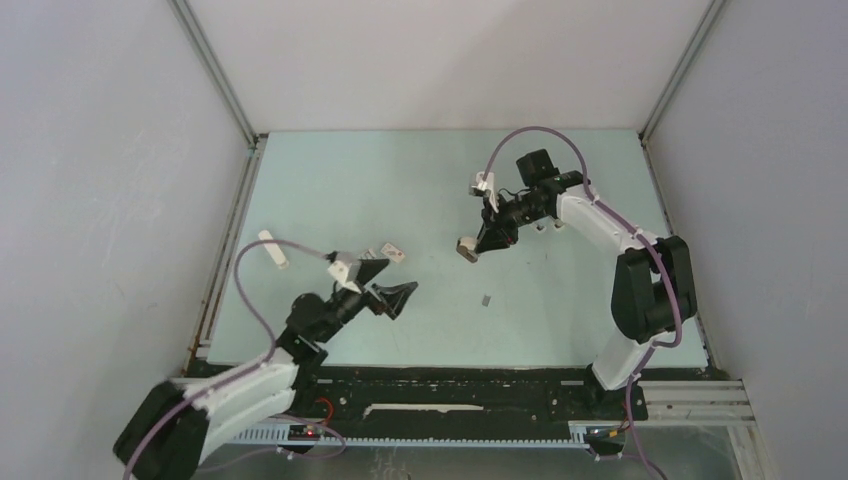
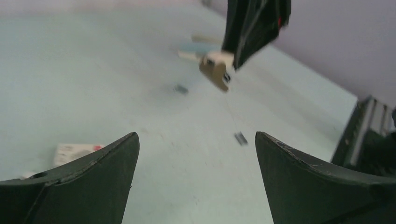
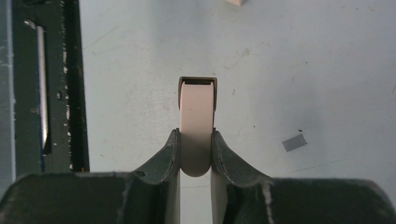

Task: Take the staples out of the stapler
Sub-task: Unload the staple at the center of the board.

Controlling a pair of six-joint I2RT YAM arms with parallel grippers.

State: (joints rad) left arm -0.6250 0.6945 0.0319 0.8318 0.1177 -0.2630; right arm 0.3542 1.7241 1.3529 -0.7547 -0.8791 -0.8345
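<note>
We judge stapler (image 2: 195, 49) lies flat on tabletop toward far right corner, just beyond right gripper (image 3: 196, 135). Partly hidden; long axis unclear. Right arm much nearer than left.

Right gripper clamped on cream-and-brown tool (image 3: 197, 116), so not free.

Left gripper (image 2: 196, 136) spread wide, holding nothing, just left of table's middle.

Loose staple strip (image 3: 294, 143) lies mid-tabletop.

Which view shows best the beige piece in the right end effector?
Right wrist: the beige piece sits centred and sharp, pinched in the right end effector. Left wrist shows it blurred, side-on. Top external shows only a small tan speck.
</note>
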